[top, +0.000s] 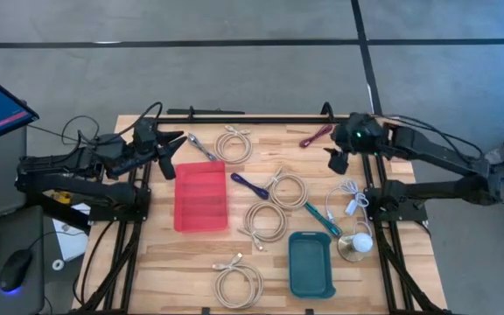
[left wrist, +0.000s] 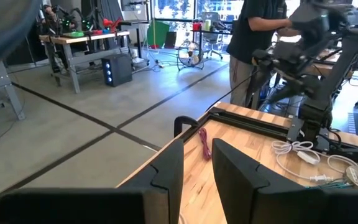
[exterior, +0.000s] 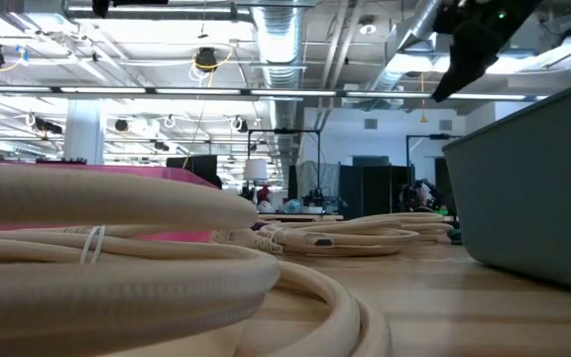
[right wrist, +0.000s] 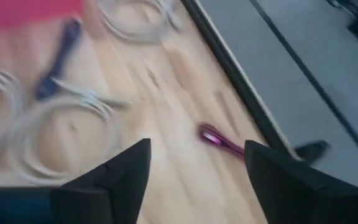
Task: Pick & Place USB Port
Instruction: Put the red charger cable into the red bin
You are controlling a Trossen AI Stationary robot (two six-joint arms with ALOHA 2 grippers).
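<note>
High view, red tray point(top: 201, 198), cream cable coils point(top: 265, 221), teal tray point(top: 311, 263)

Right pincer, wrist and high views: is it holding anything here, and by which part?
Nothing is held. The right pincer stands open above the table, empty between its fingers, with the magenta cable lying on the wood beyond them.

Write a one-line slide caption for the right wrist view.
Open right gripper above the wooden table, near a magenta cable.
</note>
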